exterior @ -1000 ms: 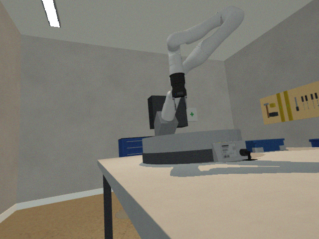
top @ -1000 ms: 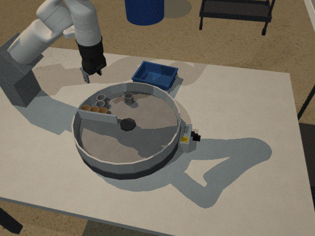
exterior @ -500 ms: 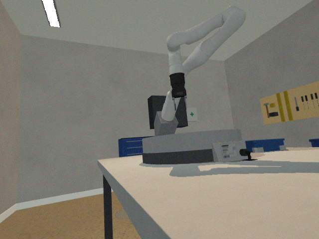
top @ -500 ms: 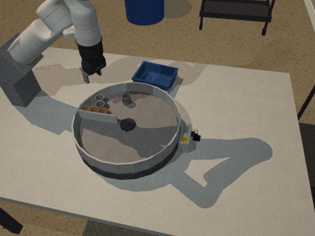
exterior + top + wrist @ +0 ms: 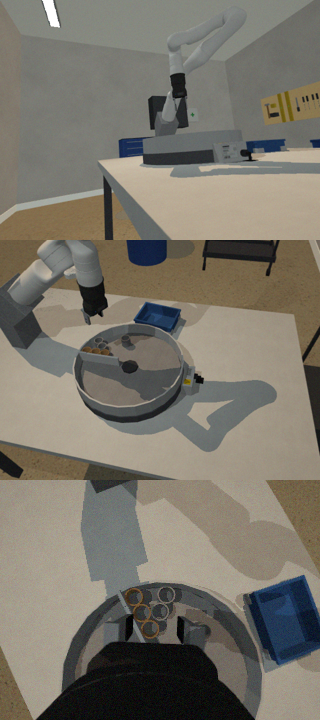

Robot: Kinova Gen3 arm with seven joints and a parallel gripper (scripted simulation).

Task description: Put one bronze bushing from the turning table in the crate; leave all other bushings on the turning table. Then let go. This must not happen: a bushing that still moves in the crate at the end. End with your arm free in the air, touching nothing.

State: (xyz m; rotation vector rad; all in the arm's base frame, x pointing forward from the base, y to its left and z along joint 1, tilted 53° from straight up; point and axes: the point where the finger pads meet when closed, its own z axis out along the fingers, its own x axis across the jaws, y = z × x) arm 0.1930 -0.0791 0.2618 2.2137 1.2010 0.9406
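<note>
The round turning table (image 5: 129, 371) has a grey rim and a guide bar (image 5: 99, 358). Three bronze bushings (image 5: 95, 351) stand in a row against the bar at the left. Two grey bushings (image 5: 100, 342) stand just behind them, and a third grey bushing (image 5: 125, 340) stands alone further right. The blue crate (image 5: 157, 315) sits behind the table and looks empty. My gripper (image 5: 92, 317) is open and empty, high above the table's far left rim. In the wrist view the bronze bushings (image 5: 142, 612) lie near my left finger, between the open fingers, well below them.
A grey control box (image 5: 190, 376) with a black knob is fixed to the turning table's right side. The arm's grey base block (image 5: 15, 317) stands at the left. A black hub (image 5: 129, 366) sits at the table's middle.
</note>
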